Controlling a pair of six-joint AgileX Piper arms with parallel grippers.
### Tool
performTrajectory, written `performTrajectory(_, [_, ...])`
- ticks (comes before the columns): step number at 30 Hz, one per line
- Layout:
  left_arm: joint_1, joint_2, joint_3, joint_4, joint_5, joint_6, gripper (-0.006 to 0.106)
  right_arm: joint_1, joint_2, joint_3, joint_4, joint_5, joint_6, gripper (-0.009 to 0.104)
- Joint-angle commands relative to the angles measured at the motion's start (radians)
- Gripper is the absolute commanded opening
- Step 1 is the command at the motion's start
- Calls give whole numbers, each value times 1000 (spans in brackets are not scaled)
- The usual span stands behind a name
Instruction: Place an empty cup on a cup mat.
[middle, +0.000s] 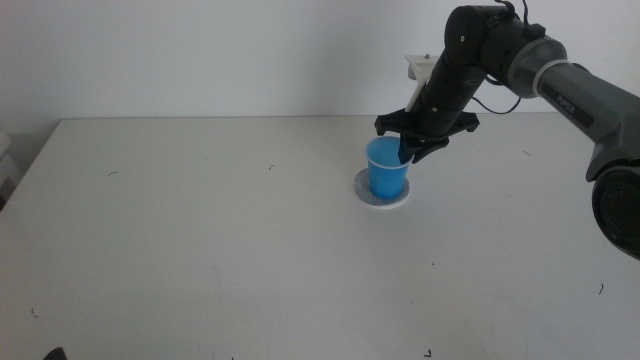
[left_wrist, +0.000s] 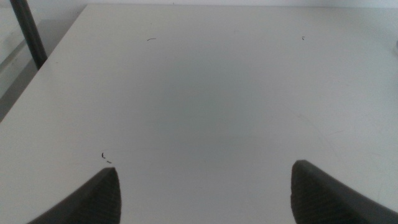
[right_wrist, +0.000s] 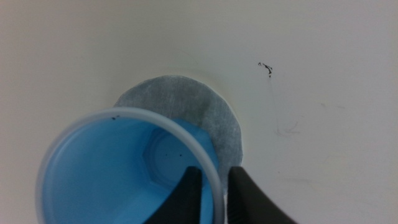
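White table (middle: 200, 220); cup mat (middle: 383, 199) lying flat on it.

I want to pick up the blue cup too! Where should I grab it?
By the rim, probably, coming from above. The cup stands upright on the cup mat with its mouth open, so one finger fits inside the wall and one outside, as the right gripper pinches it at the rim's right side.

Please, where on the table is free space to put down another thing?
The table is bare left of and in front of the cup, which stands on the cup mat. Crowded only there: the right hand pinches the cup's rim. The left hand waits open.
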Motion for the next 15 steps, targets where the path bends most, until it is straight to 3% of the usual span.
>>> performTrajectory(1, [1, -3, -6, 0, -67, -11, 105, 5, -68, -30, -1, -24, -13, 22])
performTrajectory(8, [1, -3, -6, 0, -67, -11, 105, 6, -86, -34, -2, -24, -13, 60])
performTrajectory(12, [1, -3, -6, 0, -67, -11, 105, 5, -158, -33, -14, -4, -17, 73])
performTrajectory(15, [1, -3, -6, 0, -67, -11, 105, -3, -231, -33, -38, 15, -17, 75])
